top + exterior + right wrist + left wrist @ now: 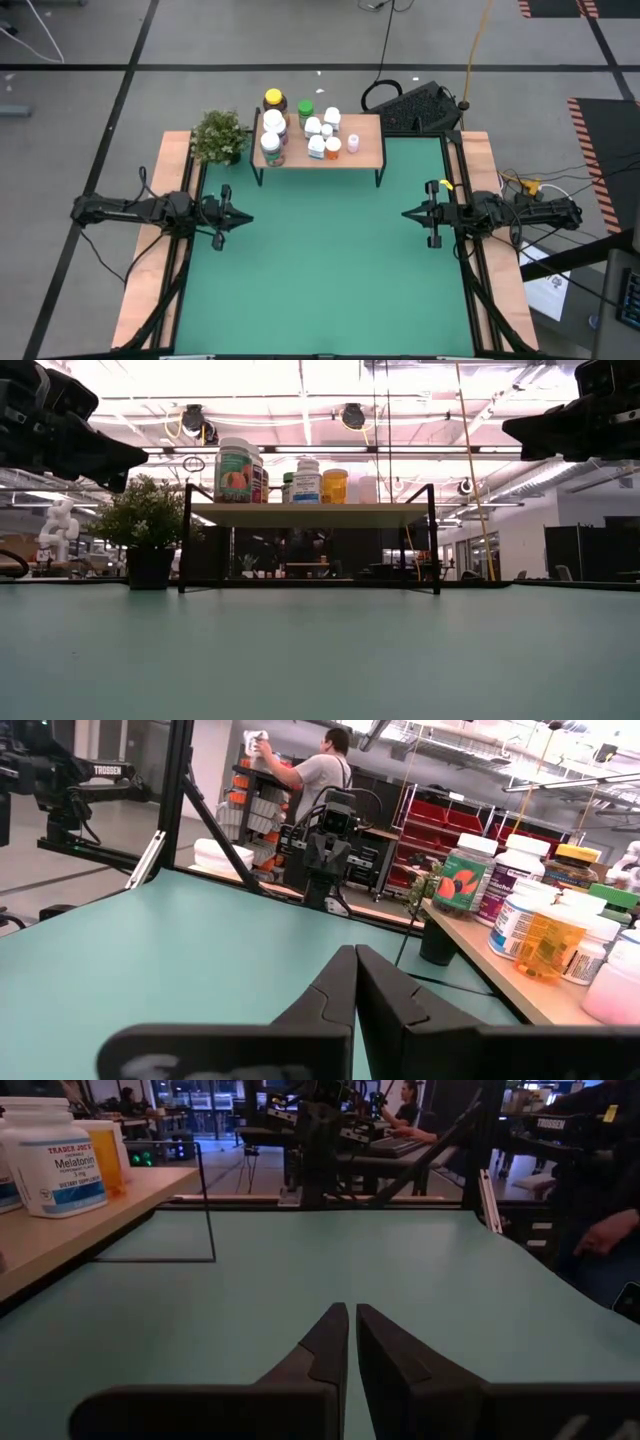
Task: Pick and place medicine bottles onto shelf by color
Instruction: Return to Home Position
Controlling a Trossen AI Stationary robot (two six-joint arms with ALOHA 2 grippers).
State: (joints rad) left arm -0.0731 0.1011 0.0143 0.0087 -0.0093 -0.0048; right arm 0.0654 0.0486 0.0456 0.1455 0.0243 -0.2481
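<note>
left tool (pixel 241 214) & right tool (pixel 407 213) clenched shut at table (pixel 330 270) sides; bottles (pixel 317 147), prob. all, on shelf (pixel 368 150).

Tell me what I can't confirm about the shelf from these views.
- High view: medicine bottles crowd the shelf; labels too small to read.
- Low view: front bottles hide those behind.
- Left wrist view: the edge cuts off most of the shelf.
- Right wrist view: the nearest bottles are cut off by the edge.
</note>
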